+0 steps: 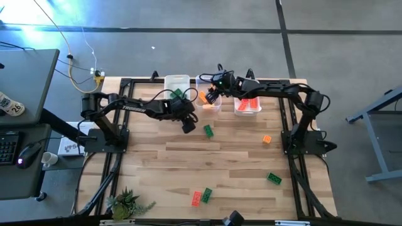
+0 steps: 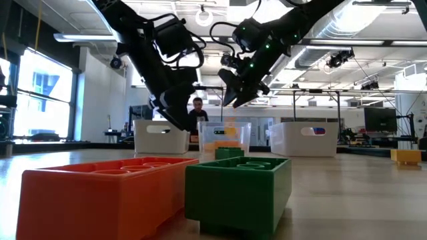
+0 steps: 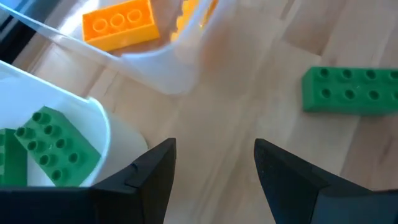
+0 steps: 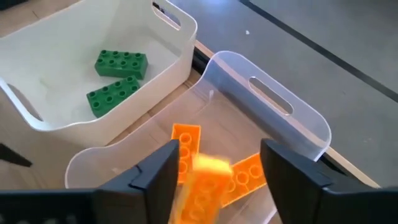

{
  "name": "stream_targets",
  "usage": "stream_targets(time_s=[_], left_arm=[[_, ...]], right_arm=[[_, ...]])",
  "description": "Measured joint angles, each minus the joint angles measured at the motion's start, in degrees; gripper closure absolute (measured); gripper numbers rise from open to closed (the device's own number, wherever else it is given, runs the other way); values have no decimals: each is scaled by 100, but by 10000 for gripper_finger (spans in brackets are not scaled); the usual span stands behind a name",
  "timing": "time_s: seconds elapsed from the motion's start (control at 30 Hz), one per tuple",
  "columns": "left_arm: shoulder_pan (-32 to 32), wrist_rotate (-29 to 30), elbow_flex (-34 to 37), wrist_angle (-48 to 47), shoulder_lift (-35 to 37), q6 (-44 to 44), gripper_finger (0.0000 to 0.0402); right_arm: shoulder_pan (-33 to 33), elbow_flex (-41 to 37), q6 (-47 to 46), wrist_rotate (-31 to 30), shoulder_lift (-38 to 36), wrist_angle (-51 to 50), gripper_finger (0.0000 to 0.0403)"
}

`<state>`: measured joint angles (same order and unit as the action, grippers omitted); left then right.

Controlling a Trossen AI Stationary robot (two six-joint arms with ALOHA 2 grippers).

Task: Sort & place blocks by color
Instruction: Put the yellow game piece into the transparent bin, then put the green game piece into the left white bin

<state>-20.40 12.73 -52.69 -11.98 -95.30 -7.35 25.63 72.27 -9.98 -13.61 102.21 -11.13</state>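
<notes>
Three translucent white bins stand at the table's far edge. The left bin [image 1: 177, 85] holds green blocks [image 4: 121, 63], the middle bin [image 1: 207, 100] orange blocks [image 4: 249, 174], and the right bin [image 1: 248, 103] red ones. My right gripper [image 4: 217, 168] is open above the middle bin. A blurred orange block [image 4: 202, 183] shows below its fingers, over the bin's inside. My left gripper [image 3: 214, 155] is open over bare table beside the left bin, near a loose green block [image 3: 349, 90].
Loose blocks lie on the table: orange [image 1: 267, 139] at the right, green [image 1: 274, 179] nearer the front, and a red [image 1: 196, 198] and a green one [image 1: 206, 194] side by side at the front edge. A small plant [image 1: 125, 202] stands at the front left corner.
</notes>
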Motion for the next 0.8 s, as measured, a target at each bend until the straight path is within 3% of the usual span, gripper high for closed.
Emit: stream_targets(time_s=[0.23, 0.57, 0.8], left_arm=[[211, -5, 2, -444, 375, -118, 195], [921, -10, -2, -969, 1220, -533, 195], [1376, -6, -2, -1119, 1399, -743, 195]], right_arm=[[-15, 0, -2, 263, -128, -131, 156], [-278, 0, -427, 1364, -616, -918, 153], [-833, 0, -669, 1577, -939, -1998, 153]])
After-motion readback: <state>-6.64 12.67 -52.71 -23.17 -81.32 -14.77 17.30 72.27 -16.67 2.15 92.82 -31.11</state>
